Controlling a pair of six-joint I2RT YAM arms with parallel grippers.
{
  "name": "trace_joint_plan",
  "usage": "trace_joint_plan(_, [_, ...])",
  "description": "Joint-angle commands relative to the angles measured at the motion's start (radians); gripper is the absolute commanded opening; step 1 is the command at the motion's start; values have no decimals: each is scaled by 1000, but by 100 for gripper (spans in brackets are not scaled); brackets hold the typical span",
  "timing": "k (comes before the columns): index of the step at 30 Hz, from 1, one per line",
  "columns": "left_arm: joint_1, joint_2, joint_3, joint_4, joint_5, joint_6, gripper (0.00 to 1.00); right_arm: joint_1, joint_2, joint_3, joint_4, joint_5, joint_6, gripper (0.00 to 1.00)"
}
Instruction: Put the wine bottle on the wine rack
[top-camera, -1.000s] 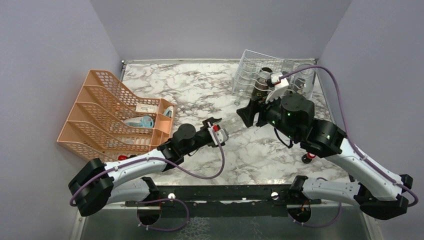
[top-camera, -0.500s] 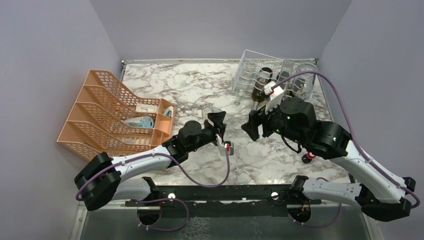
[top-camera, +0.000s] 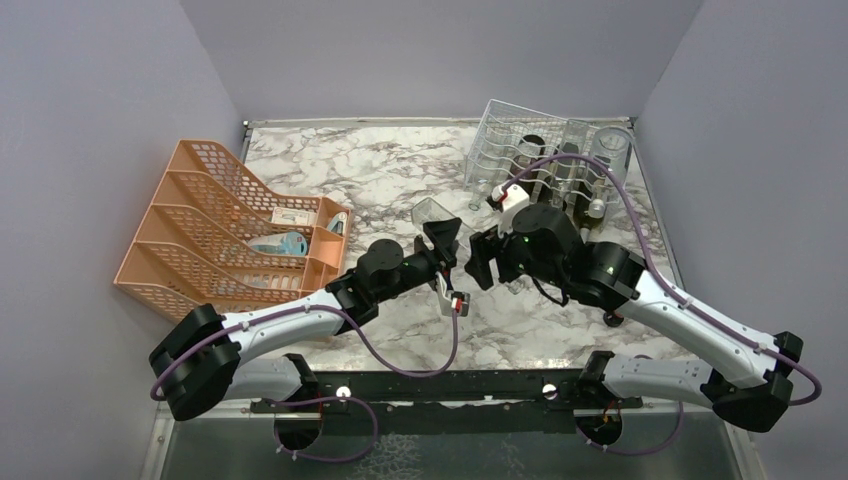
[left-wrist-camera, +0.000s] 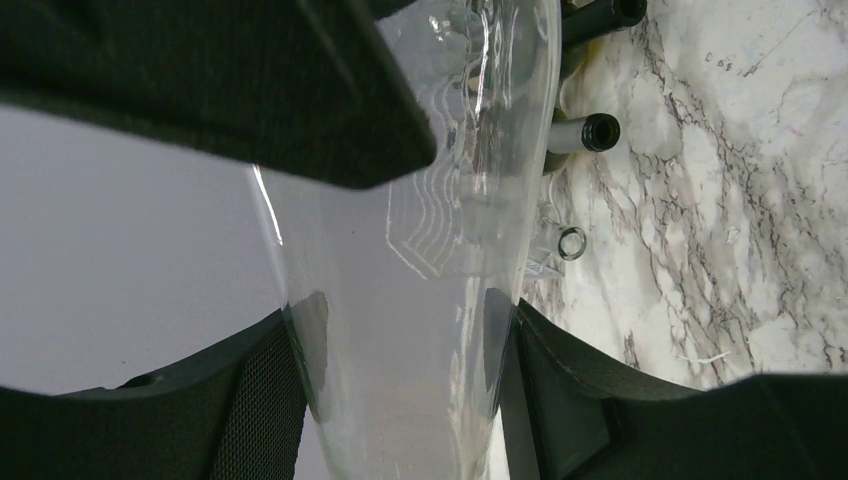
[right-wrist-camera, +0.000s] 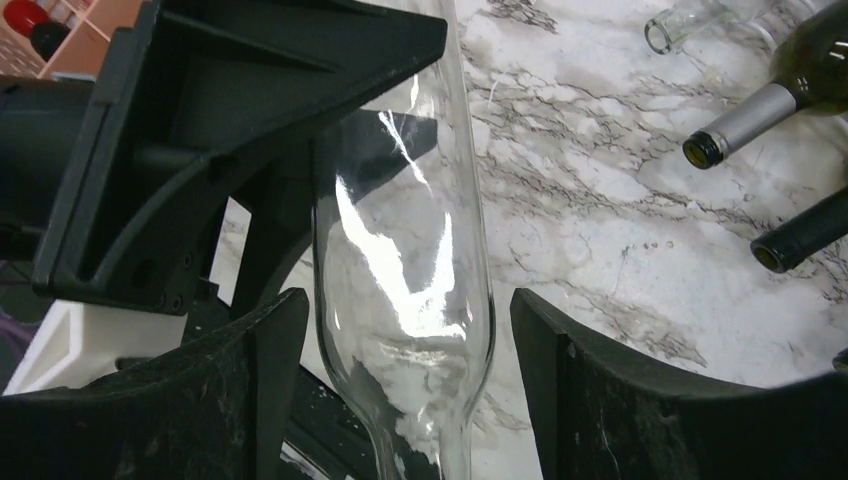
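A clear glass wine bottle (top-camera: 430, 212) is held off the table by my left gripper (top-camera: 445, 240), which is shut on it. In the left wrist view both fingers (left-wrist-camera: 260, 400) press the bottle's body (left-wrist-camera: 420, 300). My right gripper (top-camera: 478, 262) is open, and its fingers (right-wrist-camera: 250, 390) stand on either side of the same bottle (right-wrist-camera: 400, 250) near its shoulder, with gaps on both sides. The silvery wire wine rack (top-camera: 520, 150) stands at the back right, beyond both grippers.
Dark bottles (top-camera: 580, 185) and a clear one (top-camera: 610, 150) lie in the rack, their necks pointing forward (right-wrist-camera: 760, 115). An orange mesh organizer (top-camera: 215, 225) holding small items fills the left side. A small red-and-black object (top-camera: 620, 312) lies beside the right arm.
My right arm has come down, away from the rack, and its open fingers now straddle the clear bottle. My left gripper has risen and turned, bringing the bottle up towards the right gripper.
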Motion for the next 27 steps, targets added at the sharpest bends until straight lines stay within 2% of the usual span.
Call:
trace_joint_plan(1, [-7, -13, 28, 116, 37, 62, 0, 5, 29, -25, 91, -27, 25, 75])
trace_joint_plan(8, [-10, -26, 23, 123, 41, 50, 0, 6, 56, -45, 128, -43, 48, 70])
trace_joint_plan(10, [-10, -31, 20, 125, 43, 38, 0, 6, 56, -48, 132, -27, 54, 63])
trace_joint_plan(12, [-11, -35, 17, 127, 42, 25, 0, 6, 51, -46, 137, 0, 61, 49])
trace_joint_plan(13, [-10, -37, 16, 127, 40, 19, 7, 5, 47, -44, 139, 13, 61, 41])
trace_joint_plan(15, [-10, -41, 12, 127, 37, -6, 34, 6, 36, -42, 147, 52, 62, 23])
trace_joint_plan(16, [-11, -44, 11, 127, 35, -21, 42, 6, 31, -40, 147, 77, 65, 15])
trace_joint_plan(18, [-11, -55, 5, 127, 38, -46, 50, 5, 16, -32, 147, 119, 68, 3])
trace_joint_plan(19, [-10, -60, 2, 126, 42, -55, 58, 6, 10, -29, 147, 134, 68, 1])
trace_joint_plan(20, [-11, -64, 0, 127, 45, -64, 71, 6, 2, -23, 149, 147, 67, 1])
trace_joint_plan(23, [-11, -74, -6, 126, 47, -84, 95, 6, -13, -8, 150, 211, 68, 1])
trace_joint_plan(24, [-11, -78, -8, 127, 46, -89, 99, 5, -15, -5, 153, 234, 67, 1])
trace_joint_plan(27, [-11, -98, -8, 129, 43, -165, 99, 5, -14, 7, 159, 321, 70, 1])
